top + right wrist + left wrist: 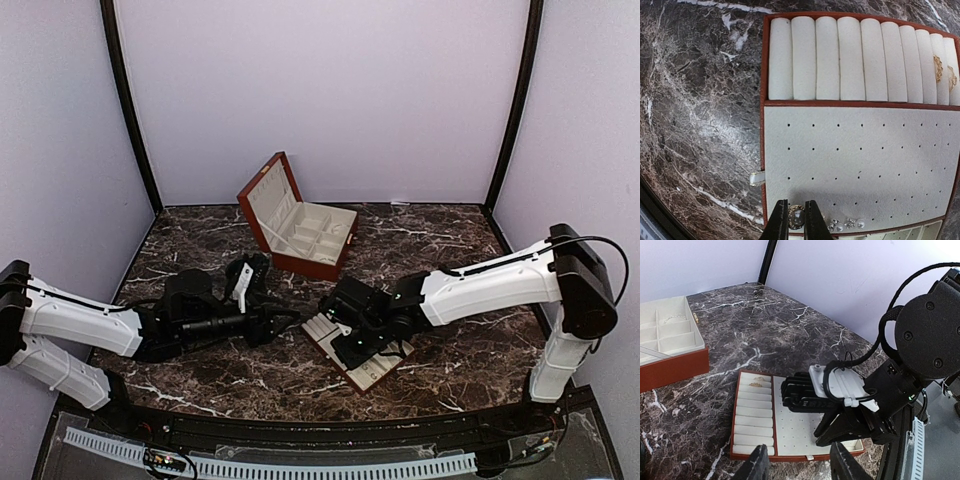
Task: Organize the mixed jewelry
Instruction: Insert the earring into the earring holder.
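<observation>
Right gripper (795, 207), nearly closed, seems to pinch a stud (796, 218) at the tray's (865, 150) near edge; seat its post squarely in a hole before releasing. Left gripper (799, 465) hovers half-open, empty.

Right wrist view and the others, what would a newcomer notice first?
The right claw pinches a small pearl stud at the near edge of the cream tray. Two gold rings sit in its padded rolls at one end, and a red-brown box stands open at the back of the table.
</observation>
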Tool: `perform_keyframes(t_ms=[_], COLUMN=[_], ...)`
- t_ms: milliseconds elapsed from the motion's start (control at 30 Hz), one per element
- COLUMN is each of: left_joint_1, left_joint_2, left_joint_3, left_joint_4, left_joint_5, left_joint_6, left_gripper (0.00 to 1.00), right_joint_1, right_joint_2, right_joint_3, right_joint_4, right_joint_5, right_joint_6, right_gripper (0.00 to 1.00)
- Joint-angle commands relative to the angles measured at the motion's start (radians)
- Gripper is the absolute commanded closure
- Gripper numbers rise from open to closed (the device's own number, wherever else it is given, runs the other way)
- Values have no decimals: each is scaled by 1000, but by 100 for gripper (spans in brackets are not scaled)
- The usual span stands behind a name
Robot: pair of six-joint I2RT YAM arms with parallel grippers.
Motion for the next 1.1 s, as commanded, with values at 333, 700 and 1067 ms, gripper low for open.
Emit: perform_keyframes(t_ms=[333, 700, 1067], left_joint_1=[9, 9, 10], left_joint_2=[-32, -34, -34], left_joint_3=[-15, -16, -16], left_joint_4=[29, 33, 33], left_joint_5=[12, 13, 17], left_joint_6=[-8, -8, -8], left_gripper=[57, 57, 57], right_joint_1=[26, 37, 42], right_joint_2=[41, 45, 50], right_joint_3=[36, 46, 41], right_joint_4=[-38, -54, -40], right_joint_5=[56, 115, 133], right_joint_6=[-13, -8, -3], right_gripper=[100, 100, 100])
